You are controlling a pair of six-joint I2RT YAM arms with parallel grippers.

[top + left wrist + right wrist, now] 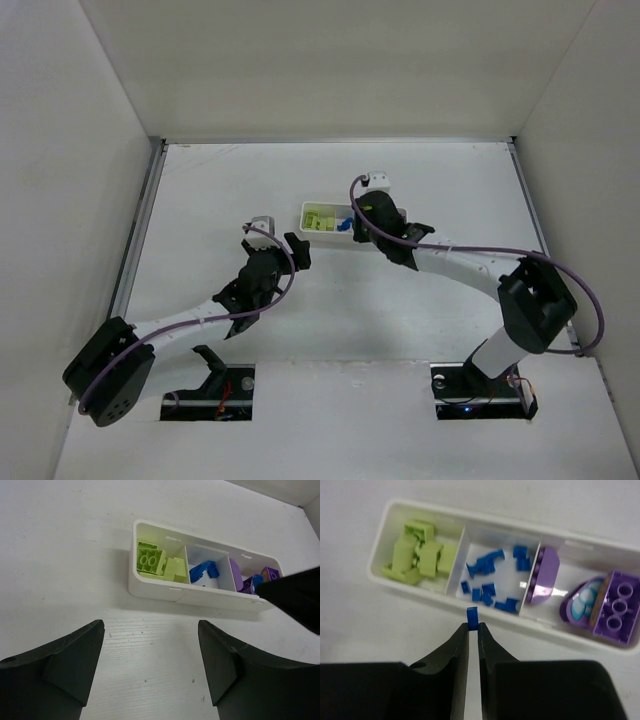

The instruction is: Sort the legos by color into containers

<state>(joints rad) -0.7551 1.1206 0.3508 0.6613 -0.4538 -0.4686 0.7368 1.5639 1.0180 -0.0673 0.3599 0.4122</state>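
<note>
Black matte fingers of the right gripper (473,625) fill the foot of the right wrist view, pressed almost together and pinching one tiny glossy blue brick (472,616) at their tips. That brick sits at the near wall of the tray (550,626), by the middle compartment and close to the divider on the green side; its height above the rim cannot be told.

This long, shallow tray is smooth white plastic with rounded corners and thin dividers making three compartments. Seen from the right wrist, its left compartment holds chunky lime-green legos (417,555), the middle one a scatter of small flat blue legos (490,580), and its right one purple legos (615,607): a studded block, a curved lilac piece leaning on the divider, and a domed piece with a pale printed face.

From the left wrist view the round studs on the green bricks show plainly, and a black part of the right gripper reaches only the near edge of the tray's right end, leaving most of the purple in view. Spread wide and holding nothing, the left gripper (150,630) hangs over the bare, faintly grained white worktop (60,545), on the near side of the tray and apart from it.

Only the overhead view shows both arms reaching toward the tray, purple cables (470,250) running along them, and plain white walls (60,150) around the worktop.
</note>
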